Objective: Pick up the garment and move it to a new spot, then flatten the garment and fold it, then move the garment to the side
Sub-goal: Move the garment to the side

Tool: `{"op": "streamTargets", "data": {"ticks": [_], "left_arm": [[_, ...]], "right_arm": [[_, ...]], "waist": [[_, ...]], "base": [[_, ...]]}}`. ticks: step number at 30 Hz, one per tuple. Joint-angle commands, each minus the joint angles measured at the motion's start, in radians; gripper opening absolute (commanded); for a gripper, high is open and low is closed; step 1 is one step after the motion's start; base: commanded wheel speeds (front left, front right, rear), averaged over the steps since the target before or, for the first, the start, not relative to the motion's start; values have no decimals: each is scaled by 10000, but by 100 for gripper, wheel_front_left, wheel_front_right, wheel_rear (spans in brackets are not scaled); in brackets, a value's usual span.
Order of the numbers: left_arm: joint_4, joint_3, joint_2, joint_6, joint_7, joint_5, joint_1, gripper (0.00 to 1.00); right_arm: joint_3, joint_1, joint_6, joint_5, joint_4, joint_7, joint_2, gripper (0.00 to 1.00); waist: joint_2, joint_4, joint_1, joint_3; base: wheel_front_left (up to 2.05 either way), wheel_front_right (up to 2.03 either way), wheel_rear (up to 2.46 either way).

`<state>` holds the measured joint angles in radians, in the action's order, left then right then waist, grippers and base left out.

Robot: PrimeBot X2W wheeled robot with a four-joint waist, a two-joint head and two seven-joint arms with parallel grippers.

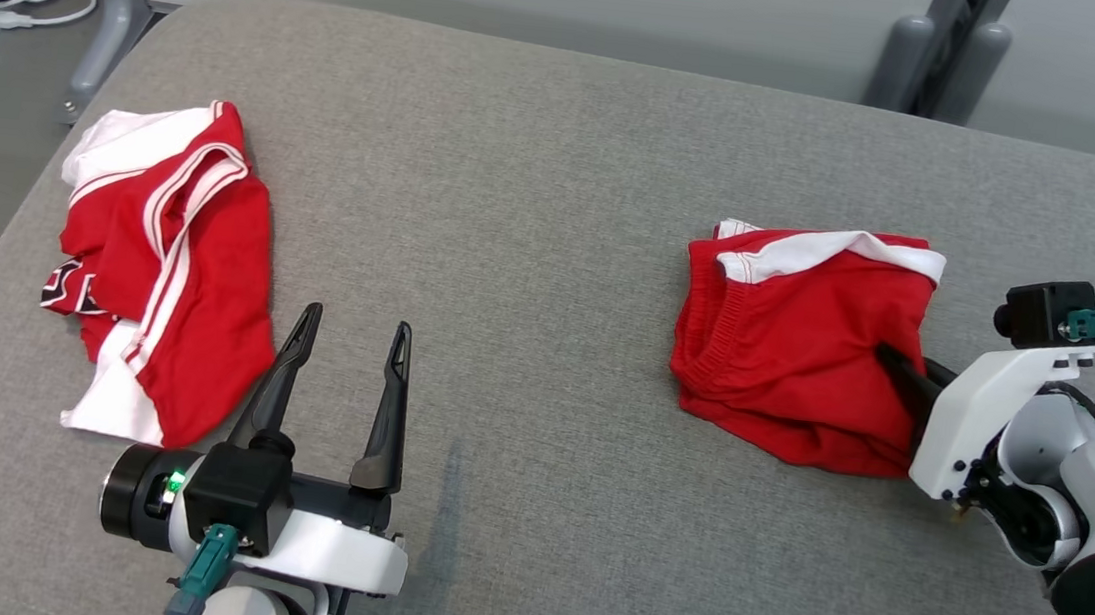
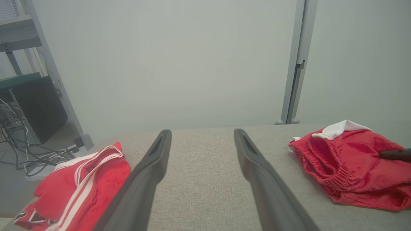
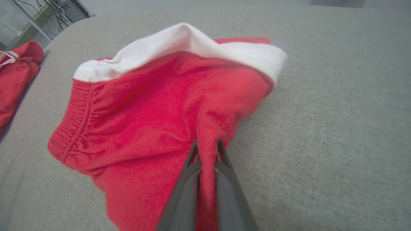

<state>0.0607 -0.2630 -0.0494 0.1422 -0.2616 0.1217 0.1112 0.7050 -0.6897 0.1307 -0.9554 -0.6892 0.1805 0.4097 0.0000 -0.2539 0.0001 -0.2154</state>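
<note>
Garment [image 1: 794, 351], soft crumpled red cloth

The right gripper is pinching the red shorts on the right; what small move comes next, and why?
Probably a short rightward drag by the right gripper. It is shut on a pinched ridge of the red shorts, whose bulk lies on the grey surface. The left gripper hangs open apart, touching nothing, so the right one alone shifts the shorts along the surface.

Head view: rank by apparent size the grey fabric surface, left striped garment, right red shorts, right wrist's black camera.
1. grey fabric surface.
2-3. striped garment and red shorts look alike; no ranking.
4. black camera, smallest.
</note>
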Motion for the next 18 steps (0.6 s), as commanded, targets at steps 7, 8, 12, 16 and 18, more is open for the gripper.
{"op": "streamTargets", "data": {"ticks": [7,8,12,16,18], "left_arm": [[-97,32,-30,61,-36,14,148,100],[-109,32,-31,62,-36,23,178,100],[-199,101,-30,25,-36,-11,318,100],[-223,170,-30,-10,-37,-85,476,100],[-234,200,-30,-38,-37,-95,529,100]], "right_arm": [[967,-328,1,100,482,-250,1199,0],[1087,-373,1,138,548,-235,1388,0],[1556,-545,0,316,850,-292,2548,0],[1788,-521,0,408,1040,-385,3421,0],[1857,-455,0,421,1071,-437,3835,0]], "waist": [[0,470,-1,-84],[0,518,-1,-137],[0,749,-1,-536],[0,926,-1,-859],[0,1020,-1,-1013]], "base": [[0,0,0],[0,0,0],[0,0,0],[0,0,0],[0,0,0]]}}
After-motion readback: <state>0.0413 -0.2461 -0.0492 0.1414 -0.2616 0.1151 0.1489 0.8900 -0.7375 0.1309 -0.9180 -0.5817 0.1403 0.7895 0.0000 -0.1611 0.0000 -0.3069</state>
